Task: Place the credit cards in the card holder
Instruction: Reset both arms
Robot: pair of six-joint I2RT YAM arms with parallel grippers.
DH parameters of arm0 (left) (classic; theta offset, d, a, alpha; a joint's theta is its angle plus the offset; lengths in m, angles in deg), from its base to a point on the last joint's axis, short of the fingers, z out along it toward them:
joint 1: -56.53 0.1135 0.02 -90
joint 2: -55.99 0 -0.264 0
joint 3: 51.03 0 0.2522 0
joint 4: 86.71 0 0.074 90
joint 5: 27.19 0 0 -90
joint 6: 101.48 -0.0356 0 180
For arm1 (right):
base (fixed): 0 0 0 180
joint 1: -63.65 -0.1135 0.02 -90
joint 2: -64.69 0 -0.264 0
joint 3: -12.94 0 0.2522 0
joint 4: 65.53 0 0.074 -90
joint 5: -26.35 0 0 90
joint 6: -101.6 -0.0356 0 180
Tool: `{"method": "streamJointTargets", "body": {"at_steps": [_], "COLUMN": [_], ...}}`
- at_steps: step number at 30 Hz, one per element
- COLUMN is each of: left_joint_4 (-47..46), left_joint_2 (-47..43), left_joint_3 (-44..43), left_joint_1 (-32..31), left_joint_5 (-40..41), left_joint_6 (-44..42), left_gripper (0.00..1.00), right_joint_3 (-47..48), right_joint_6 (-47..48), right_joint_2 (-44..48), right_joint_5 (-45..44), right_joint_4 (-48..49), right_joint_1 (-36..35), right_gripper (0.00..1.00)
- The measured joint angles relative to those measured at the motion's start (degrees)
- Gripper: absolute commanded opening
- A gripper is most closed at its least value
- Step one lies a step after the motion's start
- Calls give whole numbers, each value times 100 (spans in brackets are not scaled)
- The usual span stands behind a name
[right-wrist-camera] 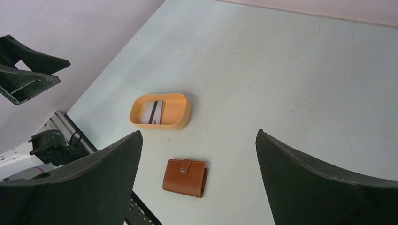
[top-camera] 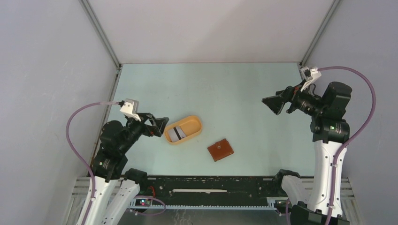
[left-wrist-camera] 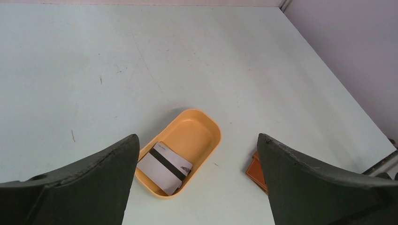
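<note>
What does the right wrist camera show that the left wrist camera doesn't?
Only the right wrist view shows the whole closed card holder, snap tab on top, and the open left gripper from outside. Only the left wrist view shows the credit cards closely enough to see offset stacked edges. Both show the orange-yellow tray holding the cards, with the holder beside it on the table.
</note>
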Motion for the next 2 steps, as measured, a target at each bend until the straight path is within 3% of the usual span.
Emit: {"method": "streamJointTargets", "body": {"at_steps": [2], "left_joint_4": [0], "left_joint_2": [0], "left_joint_3": [0], "left_joint_1": [2], "left_joint_5": [2], "left_joint_6": [0], "left_gripper": [100], "right_joint_3": [-7], "right_joint_6": [0], "right_joint_2": [0], "right_joint_5": [2], "right_joint_4": [22], "right_joint_1": [2], "right_gripper": [100]}}
